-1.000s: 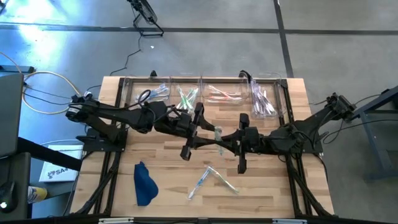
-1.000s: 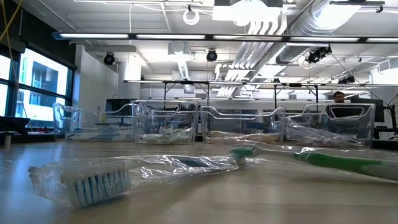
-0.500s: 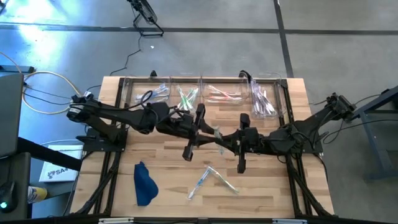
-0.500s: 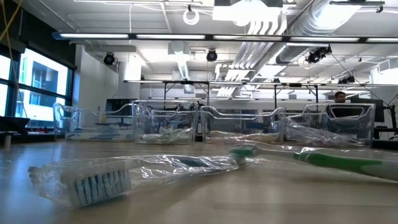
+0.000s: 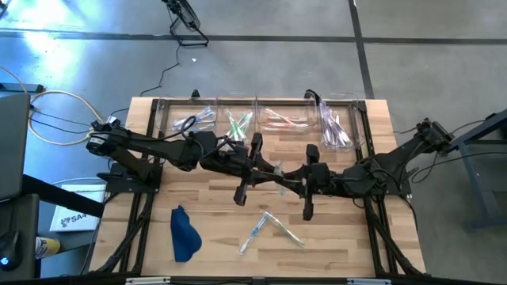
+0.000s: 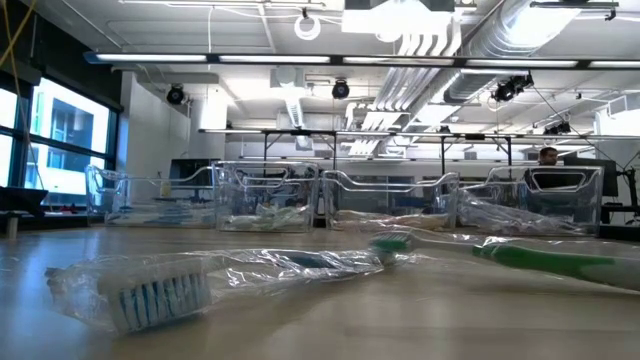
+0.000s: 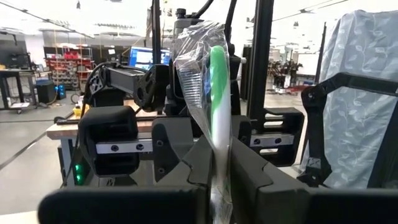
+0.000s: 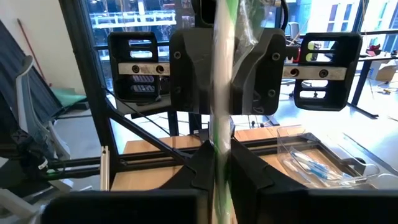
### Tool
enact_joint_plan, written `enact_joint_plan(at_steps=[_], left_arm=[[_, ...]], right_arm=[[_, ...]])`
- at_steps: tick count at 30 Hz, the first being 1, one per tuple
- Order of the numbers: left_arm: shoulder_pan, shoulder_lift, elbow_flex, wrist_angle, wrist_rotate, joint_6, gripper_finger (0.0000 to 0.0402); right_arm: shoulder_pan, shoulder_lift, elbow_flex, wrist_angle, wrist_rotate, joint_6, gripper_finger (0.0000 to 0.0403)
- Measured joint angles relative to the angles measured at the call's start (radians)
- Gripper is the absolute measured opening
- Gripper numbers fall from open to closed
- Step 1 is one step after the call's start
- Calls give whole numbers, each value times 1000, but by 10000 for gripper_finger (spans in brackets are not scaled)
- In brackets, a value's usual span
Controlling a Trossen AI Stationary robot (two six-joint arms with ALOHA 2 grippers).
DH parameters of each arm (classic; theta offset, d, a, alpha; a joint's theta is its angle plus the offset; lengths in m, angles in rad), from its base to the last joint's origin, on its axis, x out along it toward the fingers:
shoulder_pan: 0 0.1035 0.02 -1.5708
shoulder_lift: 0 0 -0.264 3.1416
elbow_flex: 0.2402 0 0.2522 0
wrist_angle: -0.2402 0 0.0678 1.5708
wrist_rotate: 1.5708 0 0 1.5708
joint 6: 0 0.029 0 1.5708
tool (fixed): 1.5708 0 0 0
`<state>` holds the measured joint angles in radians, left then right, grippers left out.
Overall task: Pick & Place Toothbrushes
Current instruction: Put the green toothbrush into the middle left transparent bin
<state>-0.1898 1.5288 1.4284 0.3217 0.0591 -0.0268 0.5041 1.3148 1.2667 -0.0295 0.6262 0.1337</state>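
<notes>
Both grippers meet above the middle of the desk [image 5: 198, 198], and we see the left gripper [image 5: 258, 168] and the right gripper [image 5: 295, 181] each clamped on one wrapped green toothbrush [image 7: 217, 106]. Two more toothbrushes [image 5: 271, 227] lie nearer the front edge.

R gripper [image 8: 219, 171] fingers clamped on wrapped green toothbrush [image 8: 221, 93], upright; L gripper [image 8: 225, 68] facing it, pinching same brush higher up; clear bin [image 8: 323, 163] w/ blue brushes on wood table [image 8: 146, 168] beyond
</notes>
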Motion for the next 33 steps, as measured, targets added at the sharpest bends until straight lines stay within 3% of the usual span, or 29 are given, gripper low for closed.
enact_joint_plan(at_steps=[12,20,27,33], left_arm=[[0,-7,-1,-7,2,26,19],[1,-63,-1,-50,-12,71,19],[54,-132,0,-210,-75,89,19],[177,-135,0,-299,-75,54,19]], right_arm=[[2,-14,0,-15,2,0,194],[43,-134,0,-127,105,2,277],[98,-224,0,-283,97,86,273],[118,-236,0,-429,55,186,198]])
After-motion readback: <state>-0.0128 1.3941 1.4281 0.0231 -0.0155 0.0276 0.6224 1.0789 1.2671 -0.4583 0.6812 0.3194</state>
